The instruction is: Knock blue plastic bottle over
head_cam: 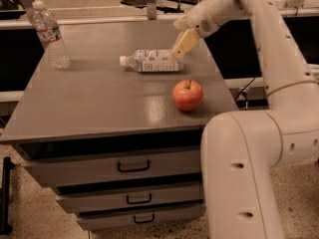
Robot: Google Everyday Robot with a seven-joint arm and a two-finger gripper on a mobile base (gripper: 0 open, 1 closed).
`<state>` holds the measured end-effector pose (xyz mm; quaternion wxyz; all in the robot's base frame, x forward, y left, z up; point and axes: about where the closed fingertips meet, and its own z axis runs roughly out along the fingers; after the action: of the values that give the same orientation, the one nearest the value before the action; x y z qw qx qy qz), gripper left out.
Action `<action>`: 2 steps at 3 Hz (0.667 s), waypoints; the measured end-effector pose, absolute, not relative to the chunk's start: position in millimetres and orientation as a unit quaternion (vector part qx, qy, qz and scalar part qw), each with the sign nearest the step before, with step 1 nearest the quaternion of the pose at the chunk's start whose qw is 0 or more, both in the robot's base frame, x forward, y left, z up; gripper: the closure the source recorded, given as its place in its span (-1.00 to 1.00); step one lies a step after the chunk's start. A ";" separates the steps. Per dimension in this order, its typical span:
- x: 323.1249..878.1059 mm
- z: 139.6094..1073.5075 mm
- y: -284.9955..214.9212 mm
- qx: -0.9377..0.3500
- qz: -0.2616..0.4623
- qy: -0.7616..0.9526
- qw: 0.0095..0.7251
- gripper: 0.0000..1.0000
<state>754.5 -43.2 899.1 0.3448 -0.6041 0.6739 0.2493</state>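
Hovering my gripper [183, 45] just above the right end of the blue plastic bottle [152, 61], and that bottle is down! It lies flat on its side on the grey table [99, 108], white cap pointing left. My gripper is fully open, and I carry nothing. I judge the knock done. The next move calls for a clean rise clear of it, without nudging the red apple [188, 94] nearby. The clear ridged bottle [50, 34] stands upright at the far left corner.
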 end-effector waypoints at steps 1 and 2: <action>755.8 924.6 -97.2 -0.547 0.279 0.668 0.420 -1.00; 750.1 958.4 -154.9 -0.506 0.275 0.655 0.489 -1.00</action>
<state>750.1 -154.9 958.4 0.4887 -0.5060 0.6555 0.2747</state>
